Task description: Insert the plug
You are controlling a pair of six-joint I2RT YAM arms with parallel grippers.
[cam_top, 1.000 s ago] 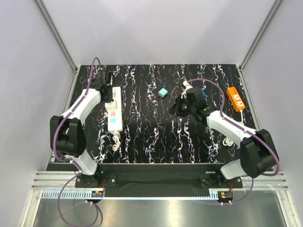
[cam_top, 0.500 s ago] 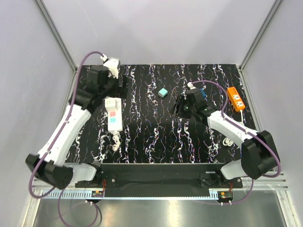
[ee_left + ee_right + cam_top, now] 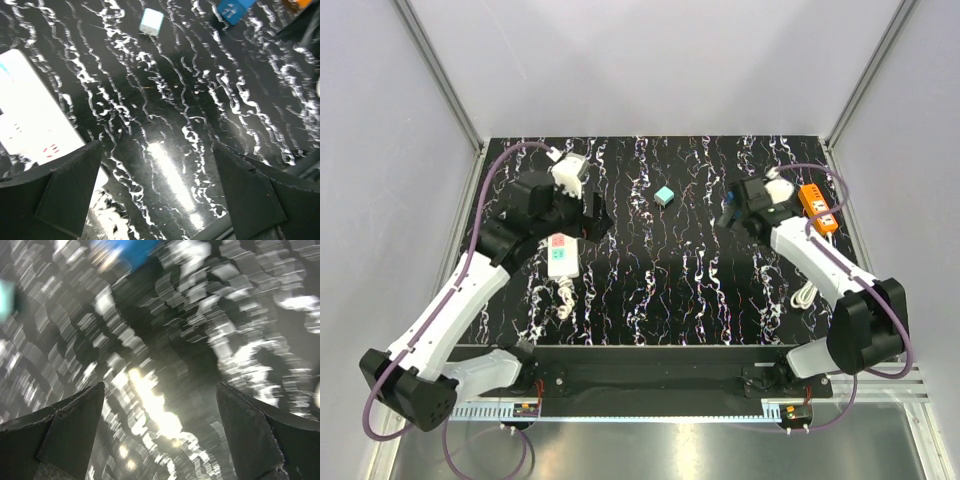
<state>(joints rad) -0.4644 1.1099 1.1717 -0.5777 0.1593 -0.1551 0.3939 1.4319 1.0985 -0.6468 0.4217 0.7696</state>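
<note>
We see left gripper (image 3: 156, 147) wide apart near the white power strip (image 3: 561, 258), right gripper (image 3: 160, 385) apart too, its view blurry.

1. Power strip (image 3: 563, 254) lies on the left side of the table (image 3: 650, 290), running front to back.
2. Small cube (image 3: 665, 196) sits mid-table, toward the back.
3. Second strip (image 3: 817, 207) is way over right, with a cable (image 3: 804, 295) in front of it.
</note>
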